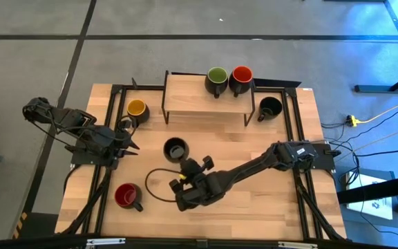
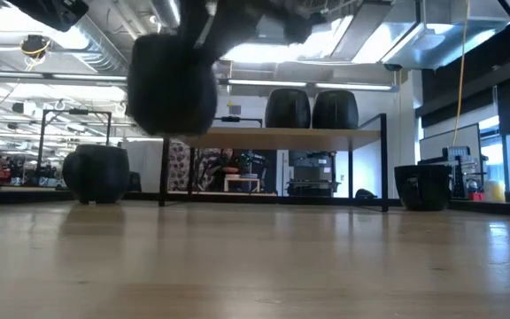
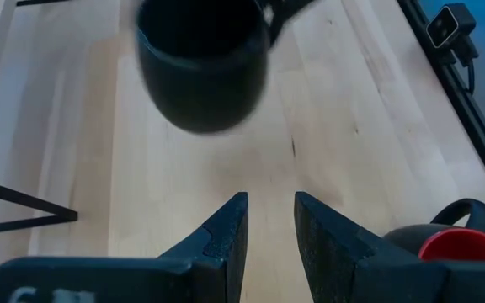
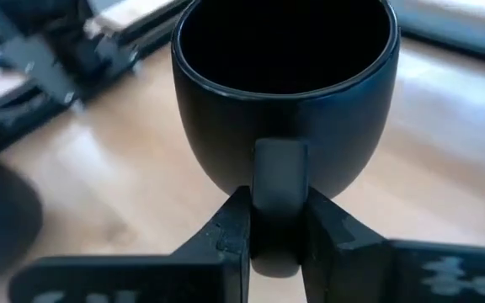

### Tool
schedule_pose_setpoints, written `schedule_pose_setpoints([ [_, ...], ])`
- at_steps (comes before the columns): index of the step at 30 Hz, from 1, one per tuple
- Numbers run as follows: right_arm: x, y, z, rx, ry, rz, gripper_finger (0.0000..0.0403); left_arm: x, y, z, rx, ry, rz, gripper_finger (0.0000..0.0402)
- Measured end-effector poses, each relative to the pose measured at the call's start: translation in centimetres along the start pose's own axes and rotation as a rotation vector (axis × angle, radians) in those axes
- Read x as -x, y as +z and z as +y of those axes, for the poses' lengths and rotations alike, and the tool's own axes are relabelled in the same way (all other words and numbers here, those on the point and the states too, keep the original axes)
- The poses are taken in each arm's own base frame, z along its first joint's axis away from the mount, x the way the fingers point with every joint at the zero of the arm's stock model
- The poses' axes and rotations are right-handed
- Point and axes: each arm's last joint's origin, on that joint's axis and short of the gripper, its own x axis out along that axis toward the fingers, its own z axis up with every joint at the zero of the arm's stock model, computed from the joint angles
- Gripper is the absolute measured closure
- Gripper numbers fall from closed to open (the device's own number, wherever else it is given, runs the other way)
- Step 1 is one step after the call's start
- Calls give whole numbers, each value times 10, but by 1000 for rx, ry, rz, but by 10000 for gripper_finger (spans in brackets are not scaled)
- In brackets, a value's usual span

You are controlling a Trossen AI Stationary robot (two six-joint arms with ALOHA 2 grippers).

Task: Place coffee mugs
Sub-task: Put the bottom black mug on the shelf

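Observation:
My right gripper (image 1: 193,168) is shut on a black mug with a black inside (image 1: 175,149), held in the air over the table's middle; the mug also shows in the low view (image 2: 173,84) and the left wrist view (image 3: 205,67). My left gripper (image 1: 128,143) waits at the table's left, its fingers (image 3: 230,227) a little apart and empty. A green-inside mug (image 1: 217,79) and a red-inside mug (image 1: 241,78) stand on the wooden shelf (image 1: 185,97). A yellow-inside mug (image 1: 137,109), a black mug (image 1: 269,107) and a second red-inside mug (image 1: 126,196) stand on the table. My right gripper pinches the mug's handle (image 4: 278,181) between its two fingers, one on each side of the loop. The fingers come slanting down from the table's right side. The mug is upright, mouth up, lifted clear of the table.
The shelf stands on thin black legs (image 2: 162,168) at the table's far side, with open room beneath it. A black frame (image 1: 292,117) runs around the table's edges. A black cable (image 1: 150,181) loops in the air from my right gripper near the red-inside mug.

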Motion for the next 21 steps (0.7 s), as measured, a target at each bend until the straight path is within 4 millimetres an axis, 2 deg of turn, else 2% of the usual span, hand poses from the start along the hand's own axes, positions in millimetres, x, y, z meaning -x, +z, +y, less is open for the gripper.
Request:
schedule_pose_setpoints([
  [4, 10, 28, -7, -29, -43, -19, 356, 0, 0, 0, 1, 7, -4, 308],
  [7, 9, 42, -13, -68, -52, -41, 356, 0, 1, 0, 1, 15, -7, 308],
  [13, 3, 60, -20, -83, -69, -57, 356, 0, 1, 0, 4, 18, -15, 308],
  [21, 5, 84, -33, -68, -89, -91, 356, 0, 2, 0, 7, 17, -23, 308],
])
